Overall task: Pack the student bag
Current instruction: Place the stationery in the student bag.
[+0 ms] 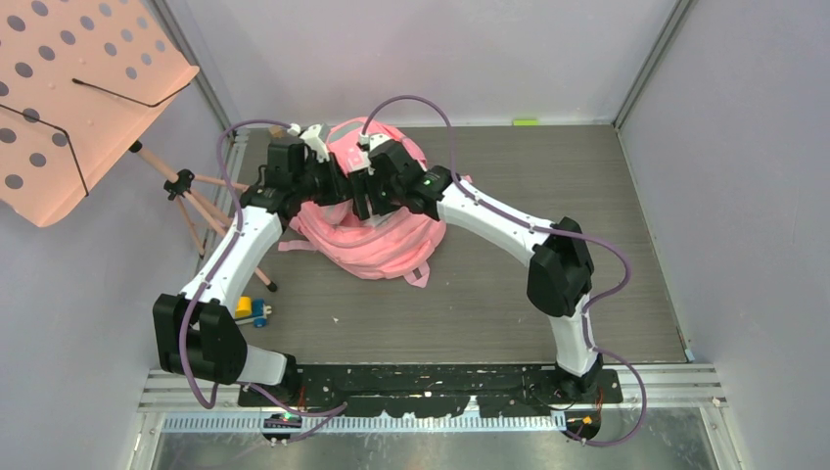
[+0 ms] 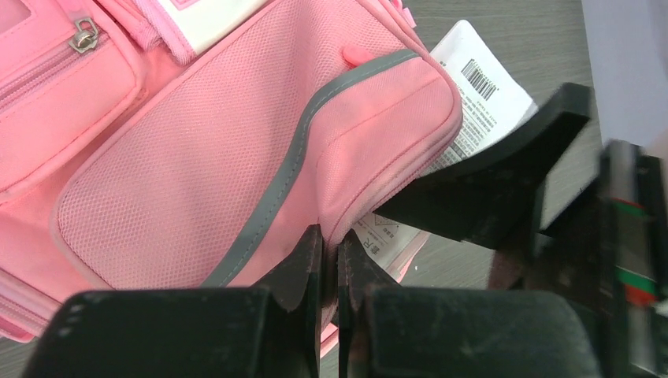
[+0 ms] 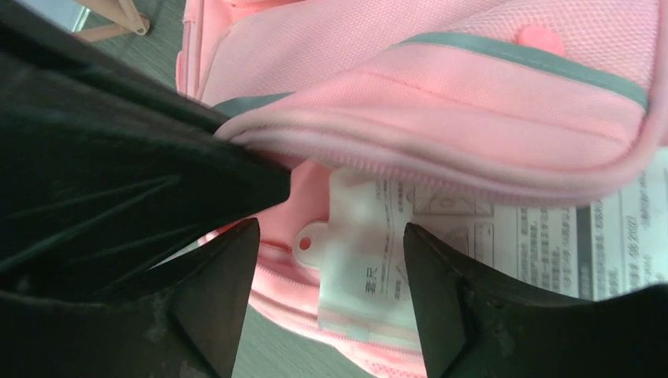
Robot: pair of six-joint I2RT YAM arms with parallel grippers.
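Grey table (image 1: 509, 294) holds the student bag (image 1: 377, 245) at upper middle; only wrist views show the left gripper (image 2: 329, 246) pinching its pocket edge and the right gripper (image 3: 331, 230) spread wide near a white tag (image 3: 356, 236).

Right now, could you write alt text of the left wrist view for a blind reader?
The left claw is shut on an edge of the pink student bag, beside its grey strip. A white tag with a barcode shows behind the bag.

Enclosed robot lab cell: bare lilac walls (image 1: 421, 49), aluminium base rail (image 1: 666, 382).
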